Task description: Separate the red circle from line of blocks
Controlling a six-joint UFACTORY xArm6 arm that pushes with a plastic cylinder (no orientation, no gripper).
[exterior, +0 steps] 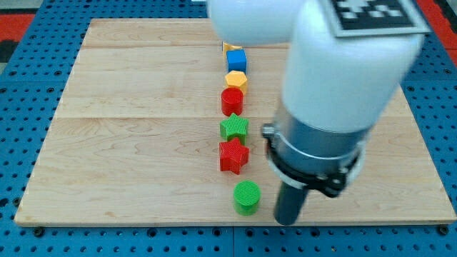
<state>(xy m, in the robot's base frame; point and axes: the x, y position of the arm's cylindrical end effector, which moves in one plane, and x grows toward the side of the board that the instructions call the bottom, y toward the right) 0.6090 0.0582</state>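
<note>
A line of blocks runs down the middle of the wooden board [128,135]. From the view's top: an orange block [228,47] mostly hidden by the arm, a blue cube [237,59], a yellow hexagon [236,80], the red circle [232,101], a green star [234,128], a red star [233,155] and a green circle [247,196]. My tip [287,220] is near the board's bottom edge, to the right of the green circle, apart from it. The red circle stands between the yellow hexagon and the green star.
The white and grey arm body [335,93] covers the board's upper right part. A blue pegboard surface [28,235] surrounds the board.
</note>
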